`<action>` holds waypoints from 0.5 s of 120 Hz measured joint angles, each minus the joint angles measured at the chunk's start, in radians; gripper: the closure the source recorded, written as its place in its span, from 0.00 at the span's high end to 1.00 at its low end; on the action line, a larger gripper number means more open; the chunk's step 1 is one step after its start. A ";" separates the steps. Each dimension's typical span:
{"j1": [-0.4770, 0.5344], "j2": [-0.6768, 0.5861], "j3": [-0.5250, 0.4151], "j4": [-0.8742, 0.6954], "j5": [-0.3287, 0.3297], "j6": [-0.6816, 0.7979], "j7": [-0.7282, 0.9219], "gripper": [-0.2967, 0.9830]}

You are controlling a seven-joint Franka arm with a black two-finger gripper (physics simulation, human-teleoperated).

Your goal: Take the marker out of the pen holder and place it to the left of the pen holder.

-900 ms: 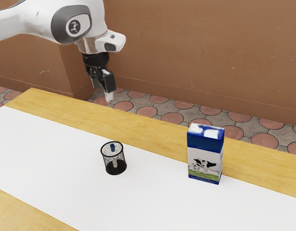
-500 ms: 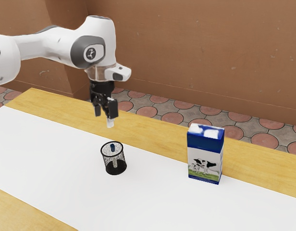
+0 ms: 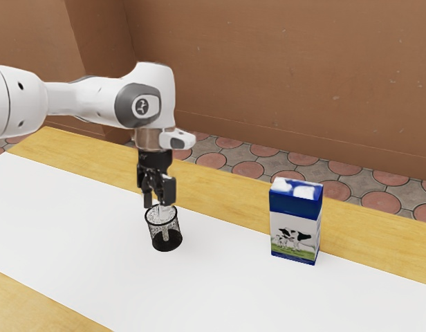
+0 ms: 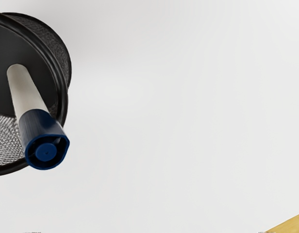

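- The arm (image 3: 68, 104) comes in from the exterior view's left, above the white sheet (image 3: 68, 221) on the table; that sheet looks smooth and flat, so a round marker might roll there unless it is laid down gently and let go low.
- The gripper (image 3: 158, 206) is over the mouth of the pen holder, fingers apart, with nothing clamped between them.
- The pen holder (image 3: 173, 241) stands upright under it. Its mesh wall looks thin and light, so I would expect a finger pressing on the rim to tip or drag it.
- The marker (image 3: 166, 234) is inside the holder, leaning, with its blue cap (image 4: 46, 151) uppermost, close to the rim. It should be light, stiff and hardly breakable, but slick, and likely to swivel if pinched on a curved edge or at one point.
- The best hold seems to be across the lower cap and the top of the pale barrel (image 4: 27, 90), pads square to the shaft; a pull on the cap alone could leave the barrel behind. The wrist view puts the cap well off the middle of the grasp, so a small sideways shift looks wise before closing, then a moderate squeeze and a lift along the lean.
- The milk carton (image 3: 294, 228) stands well apart, towards the exterior view's right, and should not hinder the lift.
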 joint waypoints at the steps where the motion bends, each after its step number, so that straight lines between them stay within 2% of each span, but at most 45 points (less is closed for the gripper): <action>1: 0.002 0.003 0.000 0.000 0.000 0.000 0.000 0.68; 27: 0.024 0.058 0.000 0.011 0.001 0.010 0.001 0.51; 60: 0.027 0.095 0.019 0.013 0.014 0.135 0.001 0.45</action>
